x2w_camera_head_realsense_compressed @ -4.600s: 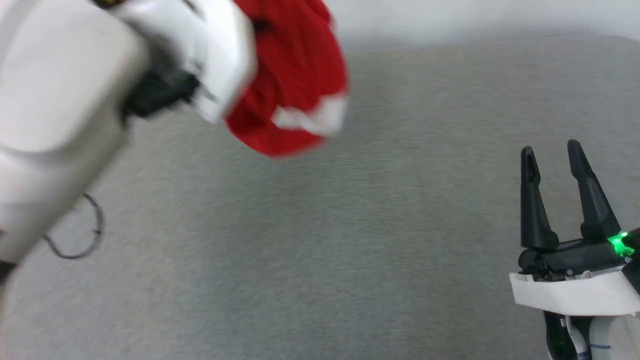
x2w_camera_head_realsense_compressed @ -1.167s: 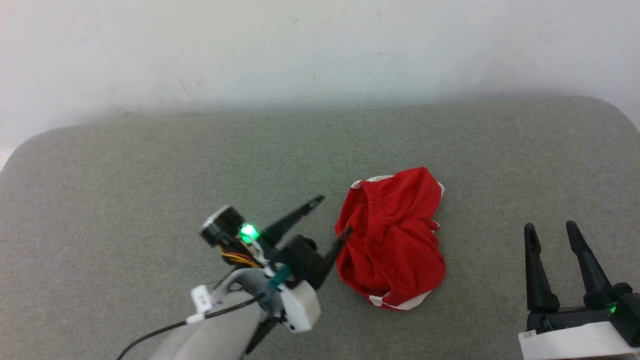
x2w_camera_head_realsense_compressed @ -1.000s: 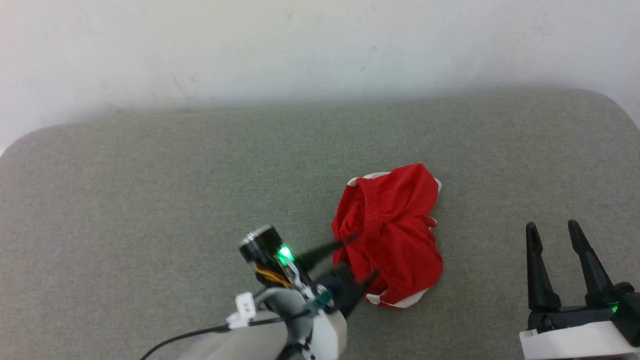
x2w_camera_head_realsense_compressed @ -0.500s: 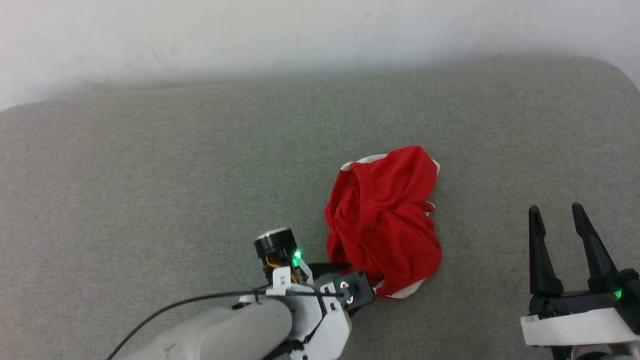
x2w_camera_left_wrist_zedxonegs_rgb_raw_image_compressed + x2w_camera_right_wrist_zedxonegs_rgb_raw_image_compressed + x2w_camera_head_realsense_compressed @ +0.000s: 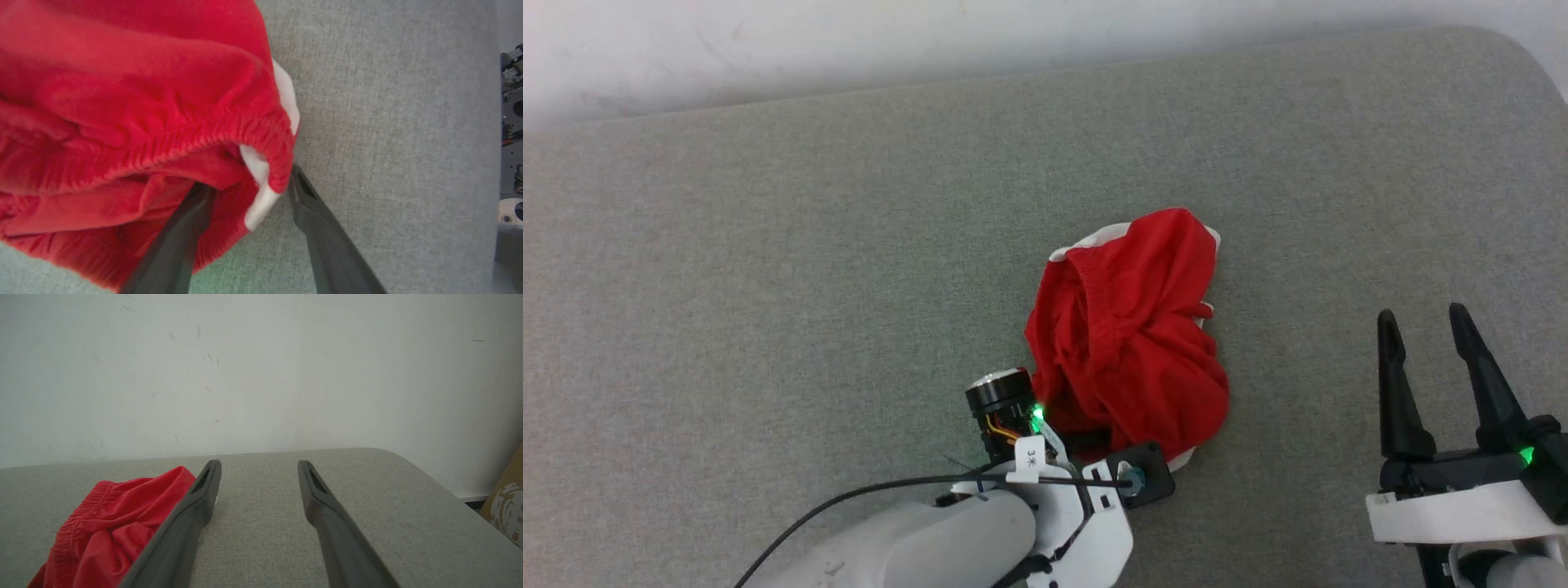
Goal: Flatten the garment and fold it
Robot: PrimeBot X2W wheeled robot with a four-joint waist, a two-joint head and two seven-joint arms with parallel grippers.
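Note:
The garment [image 5: 1127, 343] is a crumpled red heap with white trim, lying on the grey padded surface right of centre. My left gripper [image 5: 1104, 447] is at the heap's near edge, fingers partly hidden by the cloth. In the left wrist view the garment [image 5: 122, 102] bulges over the left gripper [image 5: 249, 181]. One finger is buried in a fold under the elastic waistband and the other sits outside a white strip, jaws still apart. My right gripper [image 5: 1421, 314] hovers open to the right, clear of the cloth. The right wrist view has the right gripper [image 5: 259, 465] holding nothing, with the garment [image 5: 110, 522] at lower left.
The grey padded surface [image 5: 768, 269] runs back to a white wall [image 5: 261, 375] and rounds off at its far right corner. A brown cardboard piece [image 5: 504, 502] stands past that right edge. Part of the right arm [image 5: 510, 122] appears at the left wrist view's right edge.
The head camera has tilted down. The garment, once held up, now lies on the surface. My left gripper swung round to the heap's near edge, pushed a finger into it and is now open wider.

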